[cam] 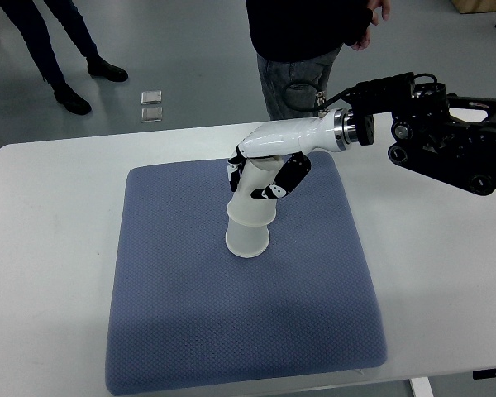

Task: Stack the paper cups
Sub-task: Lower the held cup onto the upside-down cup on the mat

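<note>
Two white paper cups (pixel 249 222) are stacked, and the right white robot hand (pixel 269 169) covers the top. Two people on the far side are cut off by the edge, only legs and torso showing.

Your only obstacle on the mat (pixel 231 331) is the cups (pixel 248 223) under the right hand (pixel 269 169); left, near and right sides lie open; a person (pixel 302 50) stands beyond the table (pixel 50 215).
</note>
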Robot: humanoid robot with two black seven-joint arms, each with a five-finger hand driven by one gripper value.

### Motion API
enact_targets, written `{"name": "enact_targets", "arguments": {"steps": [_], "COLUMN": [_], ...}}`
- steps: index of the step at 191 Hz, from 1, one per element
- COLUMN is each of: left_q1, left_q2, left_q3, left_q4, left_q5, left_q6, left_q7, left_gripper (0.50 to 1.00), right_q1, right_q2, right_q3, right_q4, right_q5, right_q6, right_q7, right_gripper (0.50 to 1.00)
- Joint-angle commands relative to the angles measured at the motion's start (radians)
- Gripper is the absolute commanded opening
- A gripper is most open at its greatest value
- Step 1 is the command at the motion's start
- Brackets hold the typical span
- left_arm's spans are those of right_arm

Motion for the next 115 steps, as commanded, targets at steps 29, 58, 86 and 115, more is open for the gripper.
{"name": "enact_targets", "arguments": {"steps": [29,58,86,115], "left_q1": [0.000,0.000,0.000,0.000], "left_q2": [0.000,0.000,0.000,0.000], "left_q3": [-0.001,0.000,-0.001,0.000], "left_q4": [0.001,0.000,0.000,0.000], "left_q5": [0.001,0.001,-0.001,0.001], "left_q6": [0.000,0.000,0.000,0.000], "left_q7": [0.000,0.000,0.000,0.000], "left_gripper": [1.000,1.000,1.000,1.000], "right_q1": [-0.002,-0.002,-0.002,0.001], "right_q2": [0.008,0.009,0.011,0.012], "right_q3": [0.003,0.003,0.001,0.003], "right_q4": [-0.006,-0.006,-0.006,-0.006], "right_q5": [0.013,0.016,0.016,0.016], "right_q6": [-0.006,0.000,0.002,0.003], "right_q7": [0.000,0.004,0.004,0.004], "right_gripper": [0.711,0.842,0.854,0.854]}}
